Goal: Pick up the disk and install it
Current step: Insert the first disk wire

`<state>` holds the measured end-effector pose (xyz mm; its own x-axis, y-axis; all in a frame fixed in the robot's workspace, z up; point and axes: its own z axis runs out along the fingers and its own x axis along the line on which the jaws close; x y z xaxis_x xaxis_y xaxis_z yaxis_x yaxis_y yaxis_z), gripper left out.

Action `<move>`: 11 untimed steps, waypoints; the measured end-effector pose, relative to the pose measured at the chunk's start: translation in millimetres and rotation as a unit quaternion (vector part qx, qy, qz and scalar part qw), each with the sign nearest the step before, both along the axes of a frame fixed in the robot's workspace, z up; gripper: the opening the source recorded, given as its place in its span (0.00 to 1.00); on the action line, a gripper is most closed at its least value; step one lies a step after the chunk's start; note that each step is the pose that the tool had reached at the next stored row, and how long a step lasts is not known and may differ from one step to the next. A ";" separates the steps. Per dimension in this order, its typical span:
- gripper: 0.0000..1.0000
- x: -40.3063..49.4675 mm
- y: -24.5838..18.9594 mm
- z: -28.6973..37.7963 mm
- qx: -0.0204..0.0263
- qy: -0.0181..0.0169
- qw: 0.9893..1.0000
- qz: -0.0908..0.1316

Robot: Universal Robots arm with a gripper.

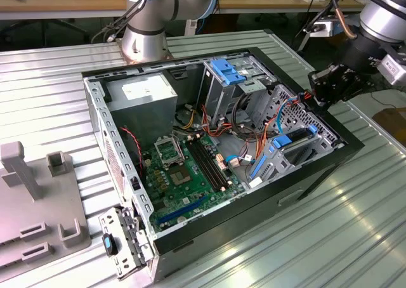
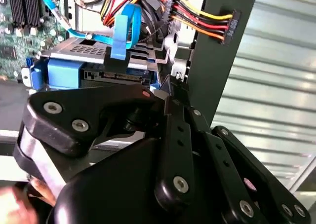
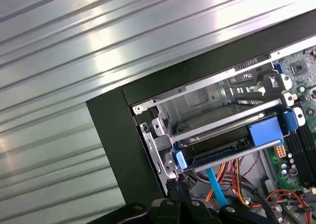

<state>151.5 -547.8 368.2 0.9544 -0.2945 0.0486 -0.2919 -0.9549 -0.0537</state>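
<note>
Disk sits in drive cage at corner of computer case. Your pincer is pressed together, empty, hovering near case edge. Expect disk to be stiff, fairly heavy, shock-sensitive; grip across blue side rails.

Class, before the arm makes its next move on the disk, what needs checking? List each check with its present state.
1. Side of the computer case open: ok.
2. Position of the disk known: ok, it lies in the drive cage at the case's corner.
3. Approach of the hand: ok, it is at the case rim, beside the disk's connector end.
4. Contact between hand and disk: cannot tell.
5. Cables clear: not ok, a blue flat cable drapes over the disk's connector end.
</note>
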 end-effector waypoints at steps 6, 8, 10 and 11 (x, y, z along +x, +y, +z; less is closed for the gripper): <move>0.11 0.7 0.0 -1.6 -0.003 0.000 0.997 0.077; 0.11 1.1 1.4 -2.3 -0.008 0.001 0.997 0.079; 0.11 2.6 6.0 -1.1 -0.008 0.000 0.997 0.081; 0.11 4.1 8.6 -0.9 -0.008 -0.001 0.997 0.082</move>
